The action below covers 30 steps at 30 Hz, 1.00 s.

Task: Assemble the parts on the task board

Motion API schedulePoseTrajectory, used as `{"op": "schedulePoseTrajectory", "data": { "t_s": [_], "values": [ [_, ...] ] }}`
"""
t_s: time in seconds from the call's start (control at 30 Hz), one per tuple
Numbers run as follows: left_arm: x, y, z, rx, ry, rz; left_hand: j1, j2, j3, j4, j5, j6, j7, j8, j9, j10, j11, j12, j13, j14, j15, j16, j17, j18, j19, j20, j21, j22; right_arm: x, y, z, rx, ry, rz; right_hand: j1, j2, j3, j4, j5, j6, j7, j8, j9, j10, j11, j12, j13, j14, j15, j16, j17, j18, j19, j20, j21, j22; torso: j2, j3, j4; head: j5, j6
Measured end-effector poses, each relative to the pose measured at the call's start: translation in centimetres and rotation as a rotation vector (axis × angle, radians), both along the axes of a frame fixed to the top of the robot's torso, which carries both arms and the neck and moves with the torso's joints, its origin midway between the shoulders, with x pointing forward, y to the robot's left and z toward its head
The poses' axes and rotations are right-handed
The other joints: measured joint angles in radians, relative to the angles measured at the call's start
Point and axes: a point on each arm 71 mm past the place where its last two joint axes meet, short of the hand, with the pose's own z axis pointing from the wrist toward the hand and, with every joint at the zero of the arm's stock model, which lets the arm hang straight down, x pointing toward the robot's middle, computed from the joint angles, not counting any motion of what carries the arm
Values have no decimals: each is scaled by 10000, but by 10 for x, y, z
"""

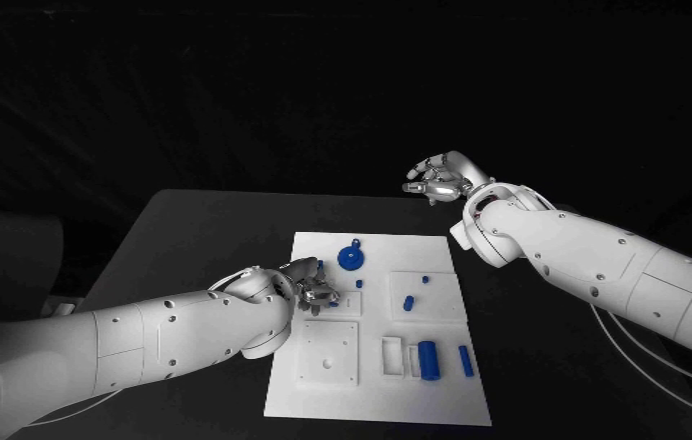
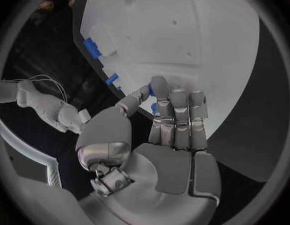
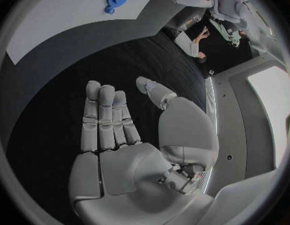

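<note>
Left robot hand (image 1: 306, 288) perhaps pinching part (image 2: 151, 89), over task board (image 1: 447, 250)

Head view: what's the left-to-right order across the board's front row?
Square white plate with a hole → slotted white block → large blue cylinder → slim blue peg, all on the task board.

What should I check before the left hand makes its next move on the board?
1. Left hand over the task board: ok.
2. Small blue part at its fingertips: ok; firmly held: cannot tell.
3. Right hand clear of the board, open: ok.
4. Blue disc lying apart from the left hand: ok.
5. Blue cylinder beside the near tray, untouched: ok.
</note>
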Motion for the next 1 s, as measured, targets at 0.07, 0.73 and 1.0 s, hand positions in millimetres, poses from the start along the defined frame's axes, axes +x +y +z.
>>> {"op": "schedulePoseTrajectory", "data": {
  "t_s": [0.07, 0.73, 1.0],
  "values": [
    [0, 0, 0, 0, 5, 5, 14, 14, 7, -7, 0, 1, -1, 0, 2, -2, -1, 0, 13, 0, 0, 0, 0, -1, 0, 0, 1, 13, 0, 0, 0, -2, 9, 2, 0, 0, 0, 0, 0, 0, 0, 0, 0, 0, 0, 0, -9, 0, 0, 0, 0, 0, 0, 0, 0, 0, 0, 1, 0, 0, 6],
    [4, -2, 1, 158, 196, -94, 27, 27, 21, -24, -91, 8, -12, 1, 53, -6, 0, 38, 12, -42, -35, 0, -28, -83, 3, 1, 36, 41, 0, 1, -3, -21, 111, 24, 0, 0, 0, 0, 38, 11, -11, 0, -3, 6, 6, 39, -32, 0, 0, 0, 0, -53, 0, 0, -39, 8, 5, 7, -6, 0, 11],
    [5, -2, 2, 196, 277, -117, -36, 142, 5, -33, -320, 8, -15, 0, 51, -28, 23, 37, 10, -42, -34, 0, -59, -92, 3, 2, 31, 40, 0, 1, -3, -30, 145, 29, 0, 0, 0, 0, 77, 12, -11, 0, -4, 7, 7, 39, -42, 0, 0, 0, 0, -60, 0, 0, -39, 7, 5, 12, -6, -10, -7]
  ]
}}
